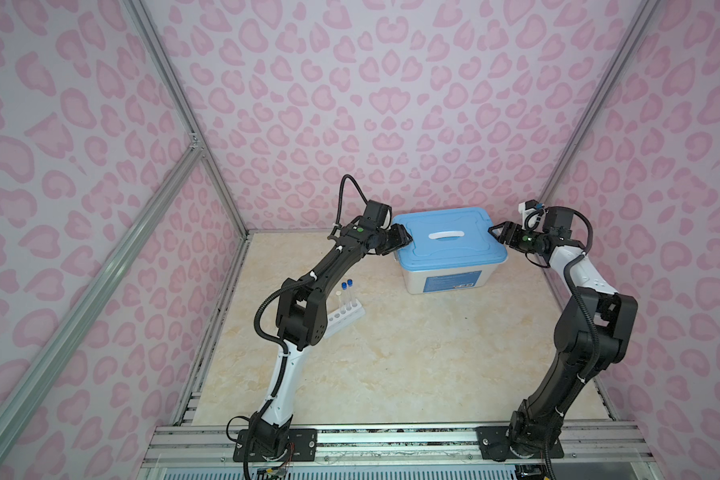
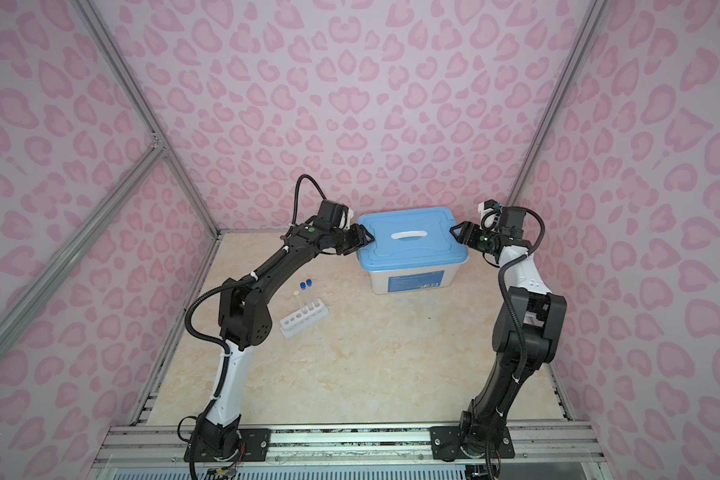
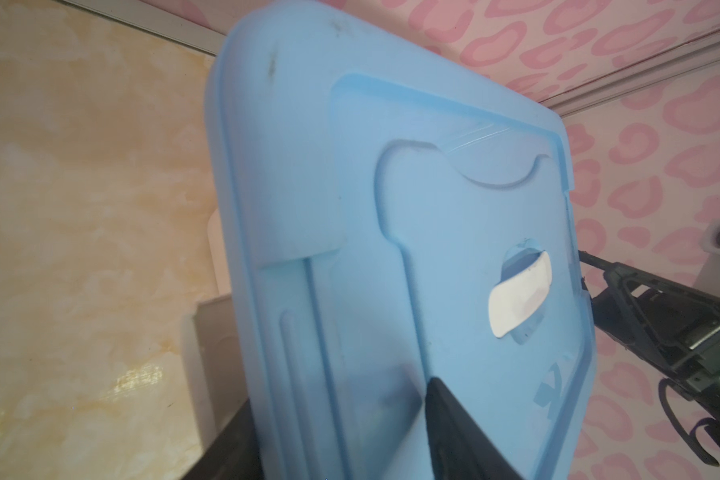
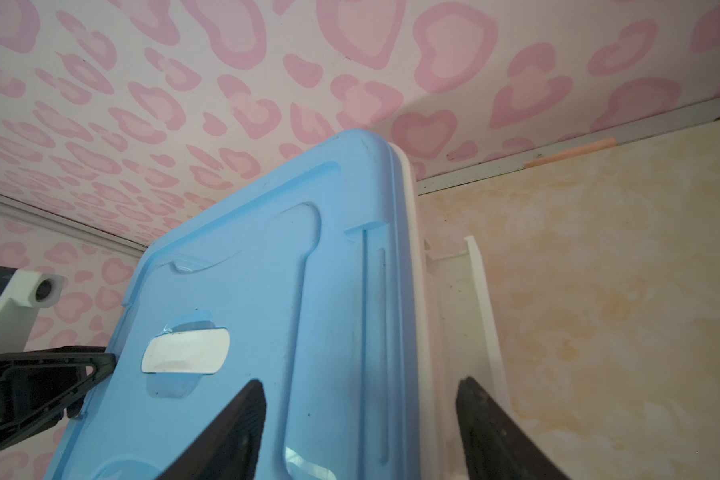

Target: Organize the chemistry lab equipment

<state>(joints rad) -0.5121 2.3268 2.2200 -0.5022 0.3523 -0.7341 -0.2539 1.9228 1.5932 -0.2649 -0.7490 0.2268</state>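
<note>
Shows the white rack (image 2: 304, 320) near left on the worktop (image 1: 391, 365), three tubes (image 2: 306, 296) standing upright in its far holes; reads as finished. Further right, on the far side, finds the left pincer (image 1: 404, 241) straddling the left edge of the blue lid (image 1: 449, 253), seated on the white bin (image 1: 416, 282); cannot tell whether clamped or loose. At the lid's right edge, sees the right pincer (image 1: 493, 230) spread wide, gripping nothing. Shows no other lab piece loose; probably leaves the right pincer still to close on the lid's edge.

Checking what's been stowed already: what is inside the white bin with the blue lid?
The blue lid covers the bin, so its contents are hidden. The white walls show nothing through them; only the white handle lies on top.
</note>
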